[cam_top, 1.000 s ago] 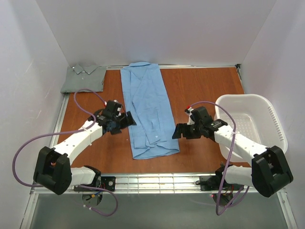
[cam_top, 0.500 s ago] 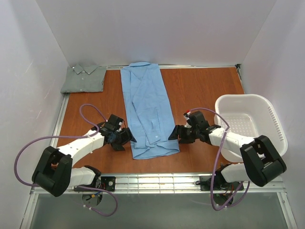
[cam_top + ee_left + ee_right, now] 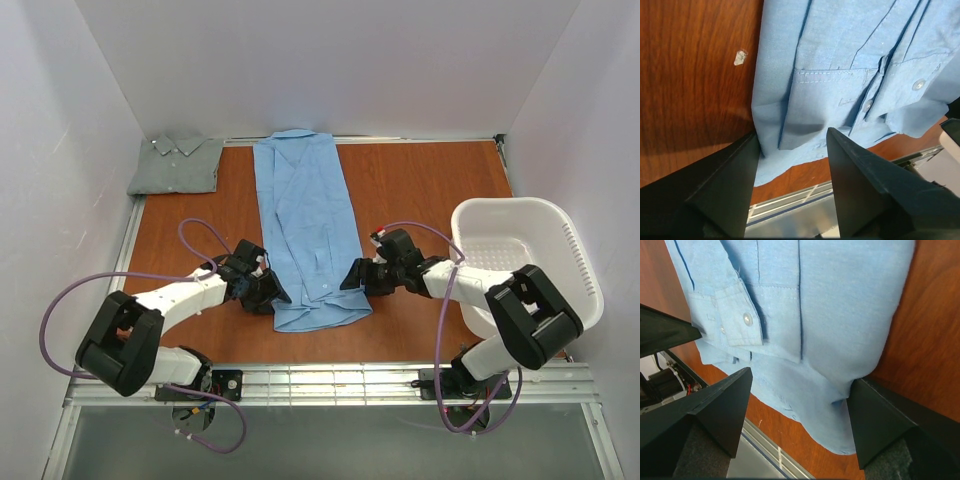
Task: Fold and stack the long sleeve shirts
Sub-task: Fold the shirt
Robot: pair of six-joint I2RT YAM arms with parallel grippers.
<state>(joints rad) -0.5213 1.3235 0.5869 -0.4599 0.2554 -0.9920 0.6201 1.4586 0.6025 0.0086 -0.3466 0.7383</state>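
The light blue shirt (image 3: 308, 225) lies as a long narrow strip down the middle of the table, collar at the far edge, hem near me. My left gripper (image 3: 272, 296) is open at the hem's left edge; in the left wrist view its fingers straddle the shirt's lower left corner (image 3: 790, 130). My right gripper (image 3: 352, 277) is open at the hem's right edge; in the right wrist view its fingers straddle the lower right corner (image 3: 805, 375). The grey-green shirt (image 3: 177, 163) lies folded at the far left corner.
A white laundry basket (image 3: 530, 262) stands at the right side of the wooden table (image 3: 420, 190). White walls close in the left, back and right. A metal rail (image 3: 330, 378) runs along the near edge.
My left gripper has moved toward me and my right gripper inward, from beside the shirt's lower half to its two lower corners. The shirt's hem edges are slightly pushed in.
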